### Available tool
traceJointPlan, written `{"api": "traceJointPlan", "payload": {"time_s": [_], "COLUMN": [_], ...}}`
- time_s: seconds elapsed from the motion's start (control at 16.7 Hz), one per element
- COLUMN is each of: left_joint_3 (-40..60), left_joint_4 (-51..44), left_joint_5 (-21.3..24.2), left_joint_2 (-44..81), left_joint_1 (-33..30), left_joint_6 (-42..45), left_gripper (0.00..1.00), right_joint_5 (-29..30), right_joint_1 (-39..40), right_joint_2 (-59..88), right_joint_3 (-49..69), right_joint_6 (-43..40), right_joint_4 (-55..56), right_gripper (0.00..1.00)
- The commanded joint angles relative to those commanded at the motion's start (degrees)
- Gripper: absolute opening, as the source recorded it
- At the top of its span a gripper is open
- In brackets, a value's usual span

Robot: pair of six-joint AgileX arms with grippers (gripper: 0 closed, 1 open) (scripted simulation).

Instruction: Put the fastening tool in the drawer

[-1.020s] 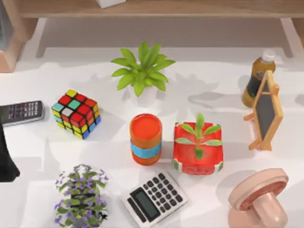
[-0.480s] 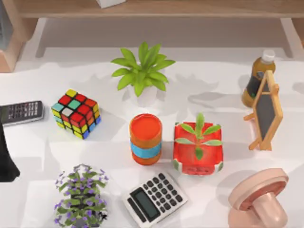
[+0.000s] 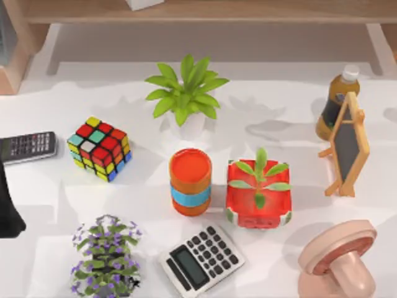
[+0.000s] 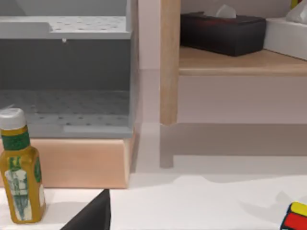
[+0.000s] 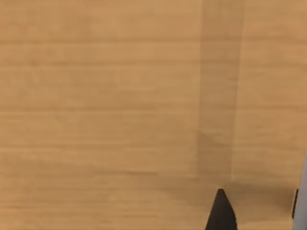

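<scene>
Top view gives me no way to tell where the fastening tool lies. On the white table (image 3: 56,186) I see a calculator (image 3: 201,257), an orange cup (image 3: 190,181), a red planter (image 3: 258,202) and a colour cube (image 3: 99,148). My left arm (image 3: 9,208) sits at the table's left edge. Left wrist view faces a grey open compartment (image 4: 67,96) on a wooden base, with a yellow bottle (image 4: 19,177) near it. Right wrist view looks at a wooden surface (image 5: 120,96). Whether my left gripper or my right gripper is open or closed, I cannot tell.

A matte black, angular piece of the left arm (image 3: 8,208) is seen at the top view's left edge. A plain black wedge of the left claw (image 4: 91,215) and a pointed black tip of the right claw (image 5: 221,211) are shown, unmarked.
</scene>
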Motion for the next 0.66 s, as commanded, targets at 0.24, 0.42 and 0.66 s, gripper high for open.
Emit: {"api": "traceJointPlan", "payload": {"time_s": [0.24,0.42,0.66], "left_joint_3": [0.0,0.0,0.0], "left_joint_4": [0.0,0.0,0.0], "left_joint_5": [0.0,0.0,0.0], "left_joint_2": [0.0,0.0,0.0], "left_joint_1": [0.0,0.0,0.0], "left_joint_6": [0.0,0.0,0.0], "left_gripper": [1.0,1.0,1.0], "right_joint_5": [0.0,0.0,0.0], "right_joint_1": [0.0,0.0,0.0], "right_joint_2": [0.0,0.0,0.0], "right_joint_3": [0.0,0.0,0.0], "right_joint_6": [0.0,0.0,0.0], "right_joint_4": [0.0,0.0,0.0], "right_gripper": [0.9,1.0,1.0]}}
